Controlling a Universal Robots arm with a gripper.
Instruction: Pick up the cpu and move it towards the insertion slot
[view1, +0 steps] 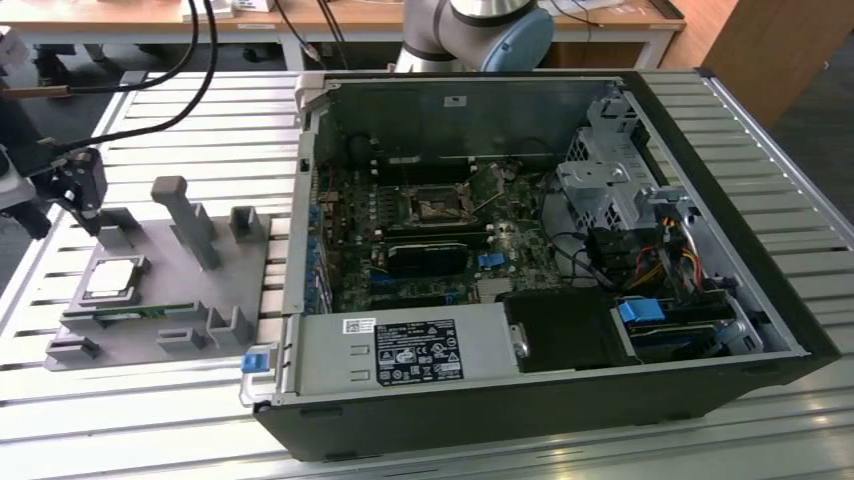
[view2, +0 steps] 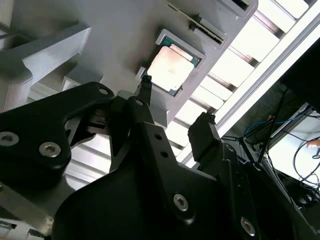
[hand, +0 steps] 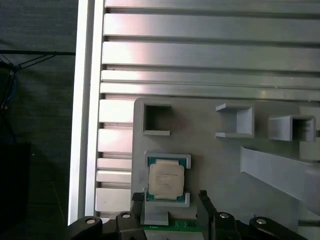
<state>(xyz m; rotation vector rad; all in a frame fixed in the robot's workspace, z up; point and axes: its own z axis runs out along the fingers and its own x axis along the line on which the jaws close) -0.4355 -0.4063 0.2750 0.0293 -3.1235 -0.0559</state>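
Observation:
The cpu (view1: 114, 278), a flat square chip with a silvery top, lies in its recess on the grey tray (view1: 200, 300) at the exterior view's left. My gripper (view1: 80, 195) hangs above the tray's far end, a short way from the chip. In both wrist views the cpu (hand: 166, 181) (view2: 170, 67) sits just ahead of the gripper (hand: 170, 199) (view2: 176, 100), which is open and holds nothing. Its two black fingers (hand: 137, 201) stand apart, roughly a chip's width. The insertion slot (view1: 437, 207), a black-framed square socket, sits on the motherboard inside the open computer case.
The open computer case (view1: 721, 300) lies on the slatted metal table (view1: 174, 110), to the exterior view's right of the tray. A green memory stick (view1: 134, 312) rests on the tray beside the cpu. Upright grey posts (view1: 187, 220) rise from the tray. Cables (view1: 200, 60) run across the table's back left.

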